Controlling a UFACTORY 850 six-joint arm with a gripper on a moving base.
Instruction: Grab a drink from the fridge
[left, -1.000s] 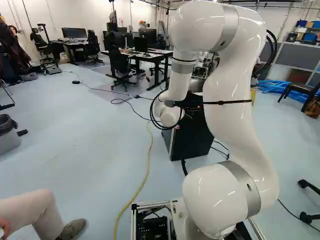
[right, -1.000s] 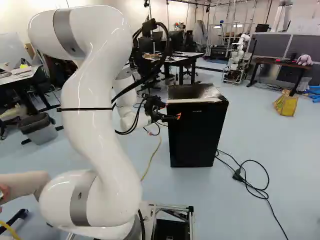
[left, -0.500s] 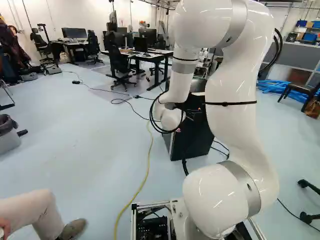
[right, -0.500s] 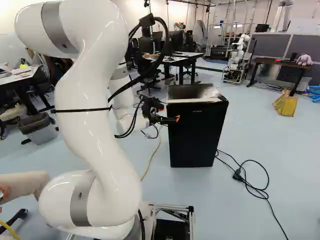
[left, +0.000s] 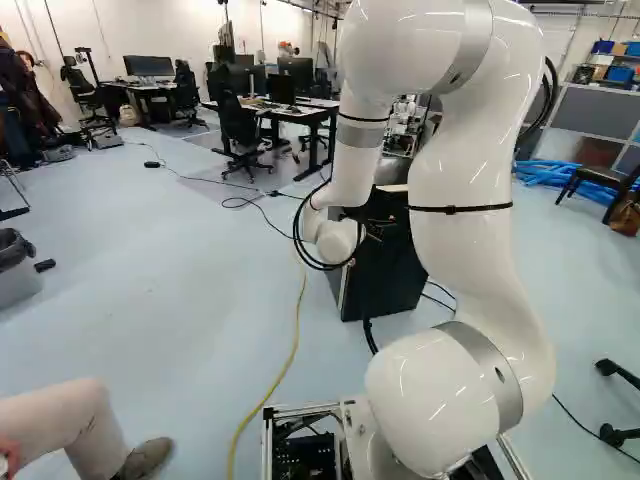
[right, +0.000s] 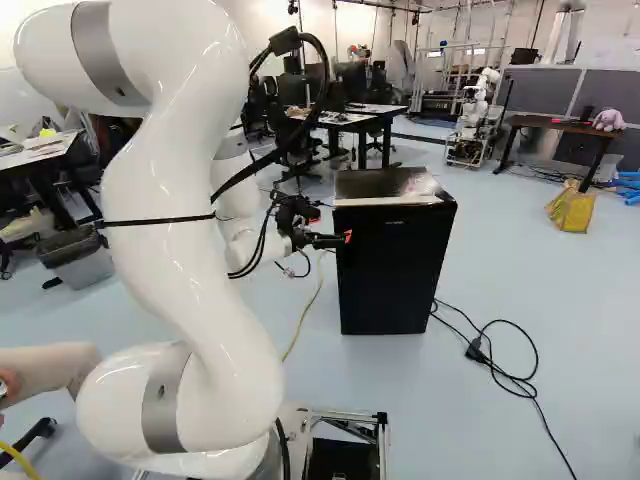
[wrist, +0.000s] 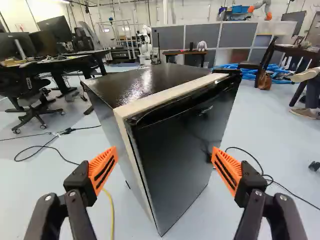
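Pale blue floor (left: 150, 300), one black fridge (right: 395, 270), two orange-padded fingers (right: 347, 237) wide apart.

There's one fridge (wrist: 175, 160) and two orange pads (wrist: 102, 171).

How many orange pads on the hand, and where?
2, in the wrist view. One pad is on the yellow cable's side of the fridge; the other pad is across the hand's gap, nearer the black cord. Neither is hidden.
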